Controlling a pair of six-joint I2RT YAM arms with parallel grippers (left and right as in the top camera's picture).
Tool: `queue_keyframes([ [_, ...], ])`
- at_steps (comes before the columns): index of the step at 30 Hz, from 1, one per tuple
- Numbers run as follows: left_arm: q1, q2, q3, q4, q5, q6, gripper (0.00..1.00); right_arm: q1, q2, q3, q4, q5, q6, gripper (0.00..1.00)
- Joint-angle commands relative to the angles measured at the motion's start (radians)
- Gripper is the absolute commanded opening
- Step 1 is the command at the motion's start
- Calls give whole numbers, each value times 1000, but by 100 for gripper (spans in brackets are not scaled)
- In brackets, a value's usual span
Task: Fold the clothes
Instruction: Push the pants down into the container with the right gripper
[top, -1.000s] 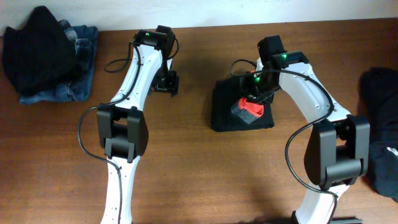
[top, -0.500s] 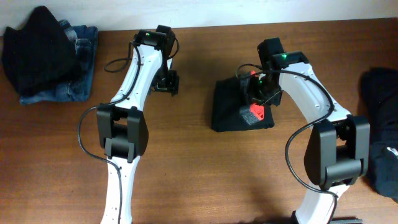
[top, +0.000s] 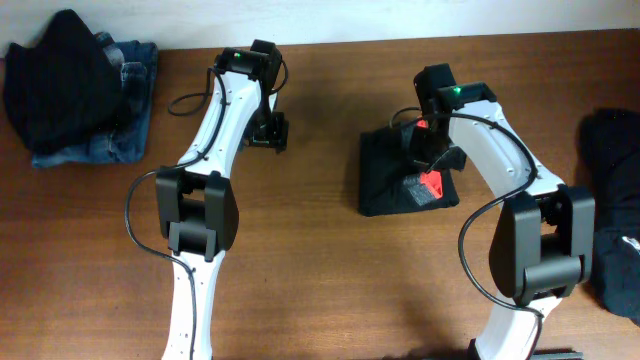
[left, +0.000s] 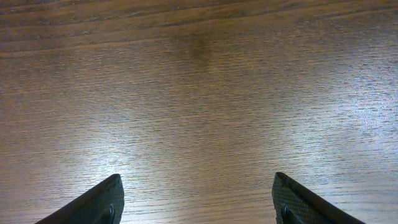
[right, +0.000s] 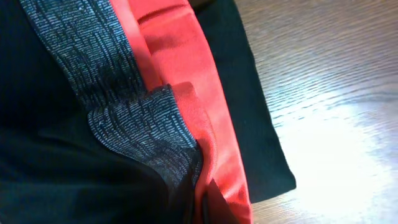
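My right claw (top: 426, 162) is pinched together on the red-trimmed edge (right: 186, 81) of the folded black garment (top: 385, 190) lying right under it on the worktop (top: 320, 280), though from the wrist cam I can't really tell how many layers it's got. If it's just the top layer, any pull peels the fold open or drags the bundle askew. My left claw (left: 196, 190) hangs fingers apart over bare wood, well off to the side, so nothing's pinning the garment down.
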Motion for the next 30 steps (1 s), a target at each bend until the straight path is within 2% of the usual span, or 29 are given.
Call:
queue_keyframes([
  [1, -3, -17, -9, 1, 4, -5, 76, 3, 7, 0, -9, 104, 5, 4],
  [15, -2, -17, -9, 1, 4, -5, 76, 3, 27, -19, -11, 197, 5, 4],
  [20, -3, -17, -9, 1, 4, -5, 76, 3, 37, -45, 8, 254, 5, 11],
  [25, -3, -17, -9, 0, 4, -5, 76, 3, 37, -49, 23, 259, 5, 12],
  [30, -3, -17, -9, -4, 4, -5, 76, 3, 37, -50, 21, 320, -30, 27],
])
